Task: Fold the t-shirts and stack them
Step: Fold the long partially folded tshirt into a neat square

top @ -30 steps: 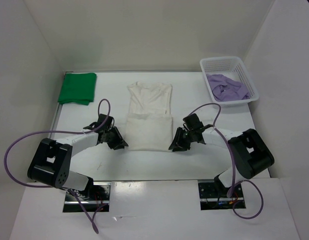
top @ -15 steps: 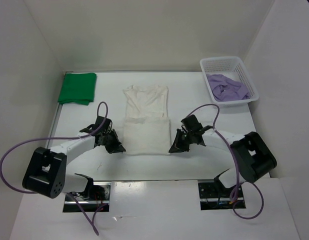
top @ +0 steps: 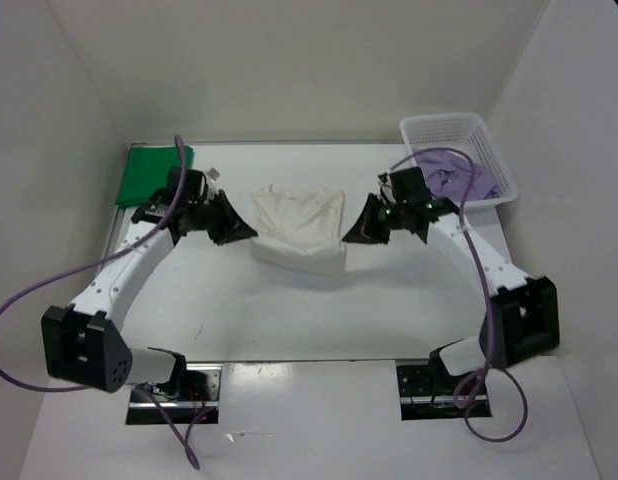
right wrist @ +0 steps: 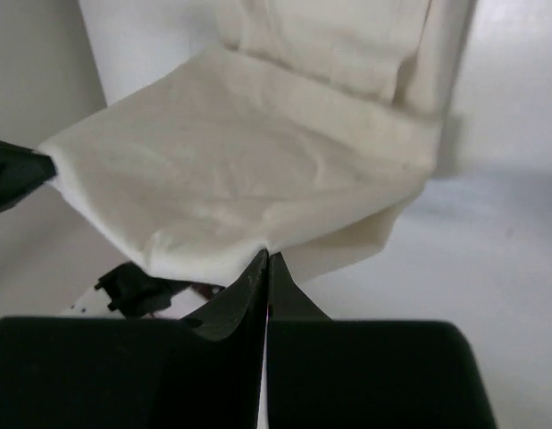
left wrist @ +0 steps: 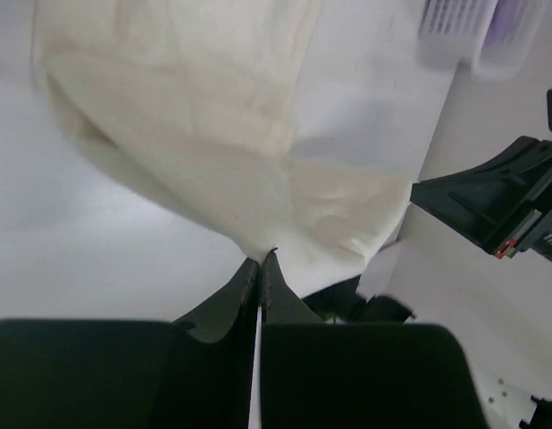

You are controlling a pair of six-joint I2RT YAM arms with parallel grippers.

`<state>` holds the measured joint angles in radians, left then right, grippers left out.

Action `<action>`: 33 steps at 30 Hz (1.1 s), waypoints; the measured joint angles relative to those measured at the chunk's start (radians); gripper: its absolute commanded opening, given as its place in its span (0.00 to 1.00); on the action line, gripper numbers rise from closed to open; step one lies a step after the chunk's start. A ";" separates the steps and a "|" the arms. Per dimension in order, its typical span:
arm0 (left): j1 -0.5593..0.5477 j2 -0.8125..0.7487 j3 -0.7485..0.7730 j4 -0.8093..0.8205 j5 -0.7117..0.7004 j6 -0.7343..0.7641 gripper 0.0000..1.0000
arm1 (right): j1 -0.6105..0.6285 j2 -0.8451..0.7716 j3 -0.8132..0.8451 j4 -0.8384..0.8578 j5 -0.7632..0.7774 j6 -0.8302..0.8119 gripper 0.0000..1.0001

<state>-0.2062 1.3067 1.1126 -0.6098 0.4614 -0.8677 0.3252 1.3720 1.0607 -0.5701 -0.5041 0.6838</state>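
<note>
Since a moment ago my left hand (top: pixel 232 225) and right hand (top: pixel 359 228) have carried the near hem of the white t-shirt (top: pixel 301 222) away from me. Each is clamped on a corner, and the shirt lies doubled mid-worktop (top: pixel 289 310).

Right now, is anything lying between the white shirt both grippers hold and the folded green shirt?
No loose object shows. Only the left gripper itself sits between the white shirt and the green shirt.
</note>
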 measured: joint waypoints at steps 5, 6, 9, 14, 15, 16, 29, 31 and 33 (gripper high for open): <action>0.068 0.303 0.238 0.109 -0.058 0.000 0.00 | -0.064 0.383 0.387 0.026 -0.005 -0.095 0.00; 0.072 0.374 0.297 0.120 -0.069 0.000 0.00 | -0.075 0.449 0.453 0.025 -0.004 -0.108 0.00; 0.078 0.560 0.439 0.178 -0.107 -0.002 0.00 | -0.105 0.661 0.701 0.007 0.012 -0.132 0.00; 0.092 0.782 0.615 0.235 -0.149 -0.026 0.06 | -0.134 0.946 1.033 -0.008 0.021 -0.146 0.00; 0.093 0.824 0.656 0.240 -0.152 -0.030 0.10 | -0.134 1.001 1.101 -0.025 0.029 -0.145 0.00; 0.094 0.867 0.697 0.250 -0.154 -0.035 0.24 | -0.136 1.046 1.156 -0.038 0.034 -0.145 0.02; 0.137 0.907 0.784 0.323 -0.222 -0.049 0.47 | -0.134 1.224 1.499 -0.180 0.071 -0.153 0.24; 0.122 0.851 0.723 0.353 -0.221 -0.029 0.47 | -0.122 1.159 1.405 -0.168 0.087 -0.166 0.10; 0.086 0.808 0.670 0.372 -0.220 -0.016 0.47 | -0.101 1.072 1.271 -0.144 0.082 -0.164 0.07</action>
<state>-0.1204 2.1147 1.7824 -0.2382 0.2417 -0.8833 0.2245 2.4435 2.3322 -0.7139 -0.4217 0.5198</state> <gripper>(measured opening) 0.469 0.100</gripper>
